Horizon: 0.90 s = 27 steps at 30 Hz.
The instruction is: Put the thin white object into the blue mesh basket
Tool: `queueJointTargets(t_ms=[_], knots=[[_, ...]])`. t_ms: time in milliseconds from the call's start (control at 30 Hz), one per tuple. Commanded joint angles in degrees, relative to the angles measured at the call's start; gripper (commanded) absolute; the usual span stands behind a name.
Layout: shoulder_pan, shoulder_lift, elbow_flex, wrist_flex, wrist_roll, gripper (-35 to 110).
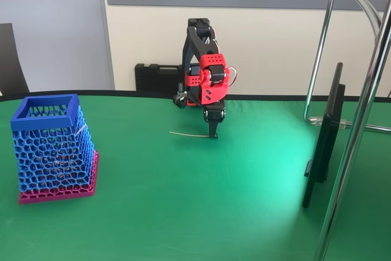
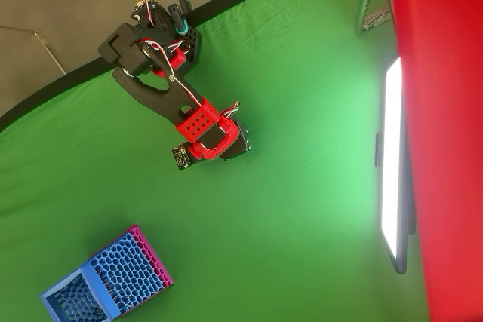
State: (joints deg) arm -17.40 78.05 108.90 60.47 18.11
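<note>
**Gripper down on the stick, basket waiting**

Here we are at the pick-up stage. The thin, slightly bent whitish stick (image 1: pixel 188 134) lies flat on the green cloth-covered table (image 1: pixel 201 206), not yet lifted, and the black-and-red arm's 2-finger gripper (image 1: pixel 214 134) is planted right at its right-hand end in the fixed view. The fingertips touch down on the cloth there, looking narrowly set, but whether they actually pinch the stick I cannot tell. The blue honeycomb-lattice plastic basket with its magenta base (image 1: pixel 54 151) stands upright well apart, off to the left in that view, with another whitish stick's end showing through its lattice. So the carry and the drop, at least, look left to do. The arm folds steeply over, wrist pointing straight down; in the overhead view its red wrist block (image 2: pixel 204 127) covers the fingers.
</note>
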Motion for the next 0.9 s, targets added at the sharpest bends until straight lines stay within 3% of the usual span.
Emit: queueJointTargets(t_ms=[0, 400, 867], knots=[[0.4, 1.2, -1.6, 0.3, -0.7, 3], [4.4, 8.3, -5.4, 5.3, -3.0, 4], [16.7, 12.7, -22.8, 11.5, -12.9, 4]])
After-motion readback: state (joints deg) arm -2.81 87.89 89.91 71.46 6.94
